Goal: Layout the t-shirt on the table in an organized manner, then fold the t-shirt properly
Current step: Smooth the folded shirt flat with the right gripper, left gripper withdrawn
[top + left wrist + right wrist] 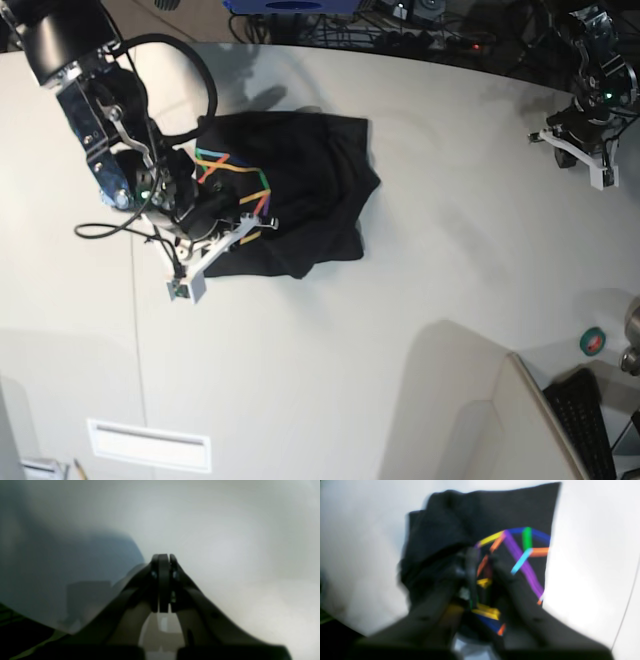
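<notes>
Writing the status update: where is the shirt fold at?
Done: nothing finished; the t-shirt lies crumpled on the table, print partly showing. In hand: the right gripper is down on the printed area, but blur hides its grip. The left gripper is shut over bare table, away from the shirt. Left: flattening and all folds.

Bare table [430, 260] surrounds the t-shirt [310, 180]; right arm [110, 150] overhangs its left.

Soft matt black cloth t-shirt [300, 190] with bright glossy-looking printed lines, smooth off-white table [420, 260] with a faint sheen, right gripper [232, 222] in matt black plastic with white parts, left gripper [163, 562] likewise matt black
</notes>
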`<act>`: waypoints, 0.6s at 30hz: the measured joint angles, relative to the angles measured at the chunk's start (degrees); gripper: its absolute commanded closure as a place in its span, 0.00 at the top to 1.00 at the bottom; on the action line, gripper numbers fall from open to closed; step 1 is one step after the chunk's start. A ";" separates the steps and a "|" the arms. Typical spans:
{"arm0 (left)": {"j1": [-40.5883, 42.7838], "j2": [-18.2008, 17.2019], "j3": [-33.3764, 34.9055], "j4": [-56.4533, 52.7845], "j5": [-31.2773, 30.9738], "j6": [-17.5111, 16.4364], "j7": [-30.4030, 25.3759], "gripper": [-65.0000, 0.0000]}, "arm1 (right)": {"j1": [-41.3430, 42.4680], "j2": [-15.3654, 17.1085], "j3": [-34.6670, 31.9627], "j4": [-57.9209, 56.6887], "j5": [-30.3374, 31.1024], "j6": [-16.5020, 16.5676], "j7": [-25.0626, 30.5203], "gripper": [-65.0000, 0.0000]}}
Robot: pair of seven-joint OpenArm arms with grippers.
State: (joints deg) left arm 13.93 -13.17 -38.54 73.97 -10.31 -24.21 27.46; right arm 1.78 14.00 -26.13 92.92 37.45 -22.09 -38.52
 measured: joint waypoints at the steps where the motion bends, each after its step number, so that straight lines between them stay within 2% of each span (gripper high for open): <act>1: 0.00 0.07 0.04 0.00 -0.02 -0.07 0.00 0.00 | 0.96 -0.46 0.46 -2.71 -0.28 0.96 0.09 0.00; 7: -0.09 0.55 0.28 0.00 0.00 -0.39 0.04 0.00 | 4.57 -4.39 0.31 -15.30 -0.44 2.43 2.40 0.00; 12: -0.07 0.59 0.04 0.00 0.00 -0.39 0.02 0.00 | 4.92 -8.66 0.13 -16.61 -0.24 2.40 2.23 0.00; 18: 0.04 0.57 -0.04 0.00 -0.02 -0.24 0.02 0.00 | 9.88 -13.70 -8.83 -17.81 -0.20 2.29 2.32 0.00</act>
State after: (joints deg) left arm 13.98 -12.60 -38.59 73.97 -10.33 -24.45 27.49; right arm 11.66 0.30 -34.96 75.11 37.26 -19.79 -36.21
